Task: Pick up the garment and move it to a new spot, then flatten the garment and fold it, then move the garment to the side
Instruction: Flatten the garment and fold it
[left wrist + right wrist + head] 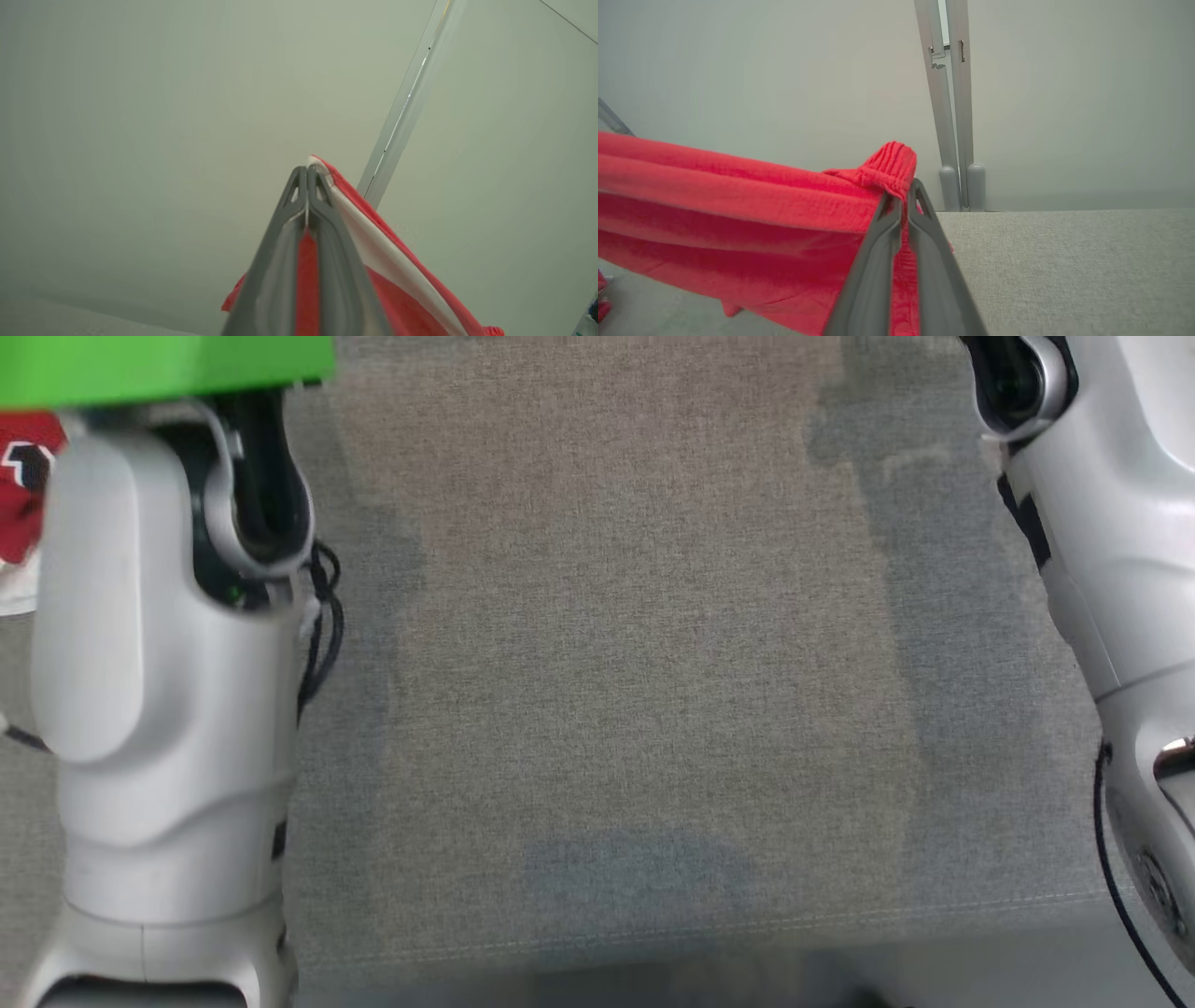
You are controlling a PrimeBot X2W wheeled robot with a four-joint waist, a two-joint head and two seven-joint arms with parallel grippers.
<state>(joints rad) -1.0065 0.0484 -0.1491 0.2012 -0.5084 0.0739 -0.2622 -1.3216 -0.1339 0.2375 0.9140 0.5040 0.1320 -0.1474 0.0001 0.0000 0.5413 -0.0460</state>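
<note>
The left gripper (pixel 307 186) is pinching a white-striped edge of the red garment (pixel 738 205), and the right gripper (pixel 903 196) is clamping its ribbed hem, holding it aloft. Judged step: relocation. Next, lowering it flat onto the grey cloth surface (pixel 635 663). At eleven o'clock something green is showing, exactly what indiscernible.
</note>
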